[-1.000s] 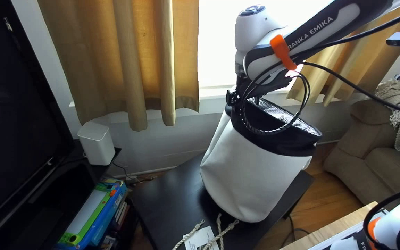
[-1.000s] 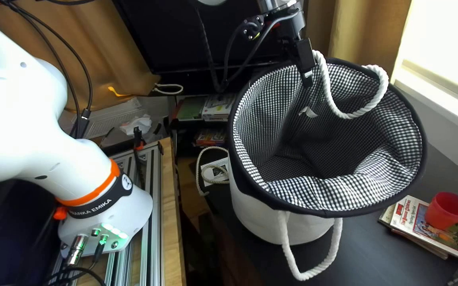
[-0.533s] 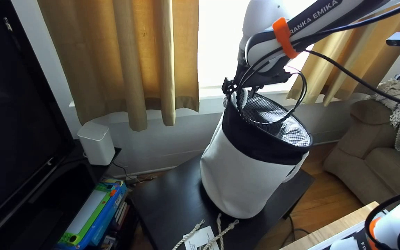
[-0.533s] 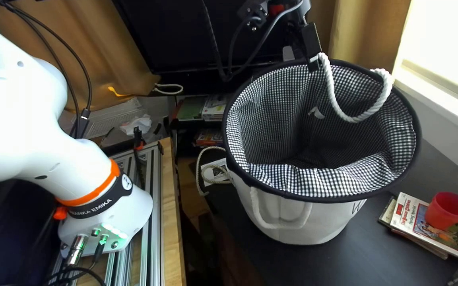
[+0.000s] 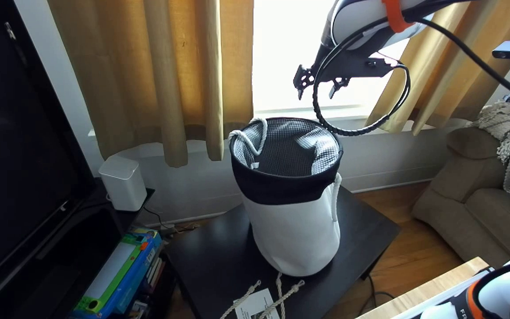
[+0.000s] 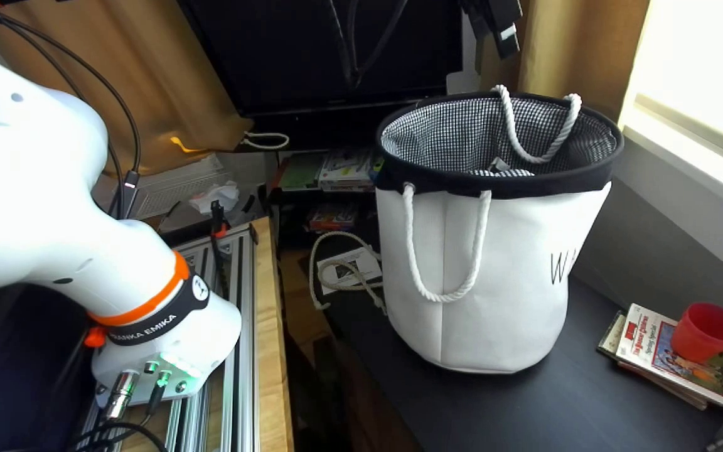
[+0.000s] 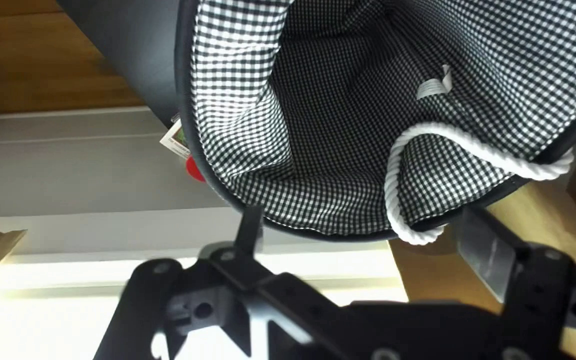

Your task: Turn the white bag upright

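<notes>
The white bag (image 5: 294,230) stands upright on the black table, its black rim and checked lining facing up. In an exterior view its side (image 6: 499,270) shows black lettering and a hanging white cord handle (image 6: 443,295). The far cord handle flops over the rim into the mouth. My gripper (image 5: 316,95) is open and empty above and apart from the rim; in an exterior view (image 6: 504,39) only part of it shows at the top. In the wrist view the open fingers (image 7: 363,219) frame the bag's rim edge, with the mouth and lining (image 7: 333,130) ahead.
The black table (image 5: 215,248) holds rope pieces (image 5: 277,299) over a white card. Magazines (image 6: 656,351) with a red cup (image 6: 706,333) lie beside the bag. A small white device (image 5: 123,184), a TV (image 5: 20,155), a window and curtains (image 5: 157,79) stand around.
The bag has gone from tilted to upright, its mouth turning from the camera to upward. My gripper has left the rim and risen above the bag.
</notes>
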Robot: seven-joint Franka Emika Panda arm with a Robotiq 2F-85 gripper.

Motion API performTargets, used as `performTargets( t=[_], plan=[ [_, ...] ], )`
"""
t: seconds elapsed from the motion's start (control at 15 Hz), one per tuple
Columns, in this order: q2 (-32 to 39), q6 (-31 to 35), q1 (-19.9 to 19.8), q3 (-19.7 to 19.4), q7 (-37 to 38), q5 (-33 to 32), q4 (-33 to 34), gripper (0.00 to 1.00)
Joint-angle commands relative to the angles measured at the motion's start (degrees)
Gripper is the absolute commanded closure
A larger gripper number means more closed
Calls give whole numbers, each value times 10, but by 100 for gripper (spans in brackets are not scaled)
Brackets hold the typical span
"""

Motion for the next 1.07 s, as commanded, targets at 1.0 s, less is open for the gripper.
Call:
performTargets(
  t=[1.0],
  plan=[
    [-114,-270,-39,6,-17,8,78,0]
  ],
)
